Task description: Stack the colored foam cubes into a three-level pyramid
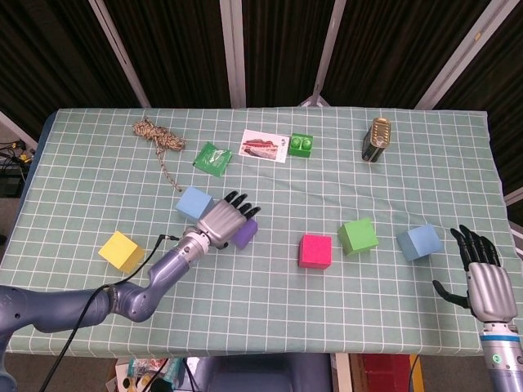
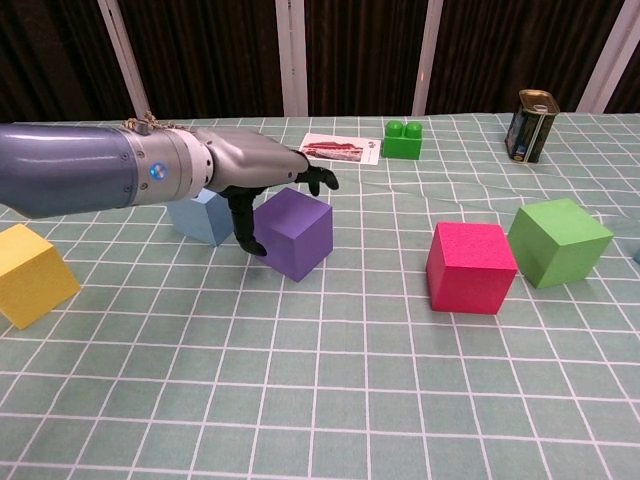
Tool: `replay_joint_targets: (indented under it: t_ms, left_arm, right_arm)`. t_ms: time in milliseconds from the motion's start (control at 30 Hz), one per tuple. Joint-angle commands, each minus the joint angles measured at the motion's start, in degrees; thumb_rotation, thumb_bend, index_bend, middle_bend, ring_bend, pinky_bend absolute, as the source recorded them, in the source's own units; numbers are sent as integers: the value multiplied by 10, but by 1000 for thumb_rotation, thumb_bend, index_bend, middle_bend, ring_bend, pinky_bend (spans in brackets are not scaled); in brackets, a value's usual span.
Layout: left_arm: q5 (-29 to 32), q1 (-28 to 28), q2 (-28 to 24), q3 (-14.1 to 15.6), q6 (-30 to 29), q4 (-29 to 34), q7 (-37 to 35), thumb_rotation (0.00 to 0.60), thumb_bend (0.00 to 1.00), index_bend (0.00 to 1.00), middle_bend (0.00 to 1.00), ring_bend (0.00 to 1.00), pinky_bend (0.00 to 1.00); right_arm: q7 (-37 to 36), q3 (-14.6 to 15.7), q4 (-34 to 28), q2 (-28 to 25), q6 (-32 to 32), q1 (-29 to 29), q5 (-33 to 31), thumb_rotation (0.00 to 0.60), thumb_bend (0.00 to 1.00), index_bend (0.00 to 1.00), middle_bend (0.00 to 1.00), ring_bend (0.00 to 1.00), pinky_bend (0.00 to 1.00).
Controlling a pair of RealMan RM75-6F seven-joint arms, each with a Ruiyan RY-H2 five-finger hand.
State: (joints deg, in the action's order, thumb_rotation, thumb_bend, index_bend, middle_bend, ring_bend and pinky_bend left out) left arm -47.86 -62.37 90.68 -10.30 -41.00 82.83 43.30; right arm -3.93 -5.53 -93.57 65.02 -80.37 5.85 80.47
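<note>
My left hand hovers over the purple cube, fingers spread above its top. In the chest view that left hand hangs its thumb down beside the left face of the purple cube; no grip shows. A light blue cube stands just behind the hand, and a yellow cube lies far left. The pink cube, the green cube and a second light blue cube sit in a row to the right. My right hand rests open near the front right corner.
At the back lie a rope coil, a green packet, a printed card, a green toy brick and a tin can. The checked cloth covers the table.
</note>
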Motion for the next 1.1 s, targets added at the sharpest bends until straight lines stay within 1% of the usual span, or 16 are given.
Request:
replay_joint_targets:
  t_ms: [33,100,200,433,467,500,633,800,933,1100]
  left_arm:
    - [7,-4,12,0,-15,-3,-3,600,318,55,197,0,84]
    - [10,-4,20,2,-30,-5,1,600,323,70,244,0,88]
    - [15,-3,29,4,-54,-2,6,600,323,90,286,0,100]
    - [46,4,45,-6,-115,26,16,600,323,112,308,0,101]
    - [64,6,50,-10,-135,38,25,600,323,115,308,0,101]
    - [71,6,51,-12,-141,42,28,600,323,115,306,0,101]
    - [137,2,65,-27,-193,75,66,600,323,114,299,0,101]
    - [224,-13,82,-54,-248,107,111,600,323,116,300,0,101]
    - [266,-27,90,-68,-276,122,142,600,324,118,301,0,101]
    - [292,-44,105,-83,-305,131,165,600,324,120,302,0,101]
  right_arm:
    - [-1,0,-1,0,0,0,-1,600,249,0,0,0,22]
    - [-1,0,-1,-1,0,-1,-1,600,250,0,0,0,22]
    - [-2,1,-3,-2,0,-1,-1,600,249,0,0,0,22]
    - [-3,1,-4,-3,-1,-2,0,600,249,0,0,0,22]
    - [-3,1,-5,-3,-1,-2,1,600,249,0,0,0,22]
    - [-3,1,-5,-3,-1,-2,1,600,249,0,0,0,22]
    - [-3,2,-5,-3,-1,-1,2,600,250,0,0,0,22]
    - [-3,2,-5,-3,-1,-1,4,600,250,0,0,0,22]
    - [-4,3,-5,-3,-2,-2,5,600,249,0,0,0,22]
    - [-4,2,-5,-3,-4,-2,6,600,249,0,0,0,22]
